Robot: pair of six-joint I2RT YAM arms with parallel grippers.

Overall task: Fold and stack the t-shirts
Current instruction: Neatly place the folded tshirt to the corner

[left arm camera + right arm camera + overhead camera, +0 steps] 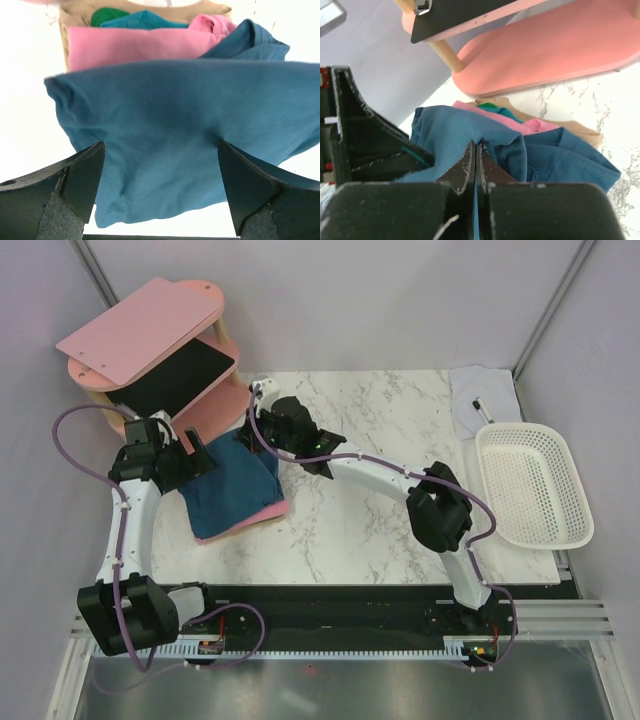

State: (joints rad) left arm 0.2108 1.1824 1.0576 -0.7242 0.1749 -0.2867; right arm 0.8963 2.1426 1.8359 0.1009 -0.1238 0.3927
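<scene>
The dark teal-blue t-shirt (235, 490) lies folded on the pink t-shirt (272, 510) at the table's left, beside the shelf. My right gripper (252, 435) is at the shirt's far edge; in the right wrist view my right gripper (475, 145) is shut on a raised fold of the teal shirt (450, 132), with the pink shirt (520, 127) behind. My left gripper (200, 458) is at the shirt's far-left corner. In the left wrist view my left gripper (160, 145) is open wide, with the teal cloth (175, 125) hanging in front of it and the pink shirt (130, 47) beyond.
The pink wooden shelf (150, 340) stands close behind the shirts, and it also shows in the right wrist view (560, 45). Tan (64, 30) and green (107, 15) cloth lie under the pink shirt. A white basket (530, 485) sits at the right; a small white cloth with a pen (485, 400) lies behind it.
</scene>
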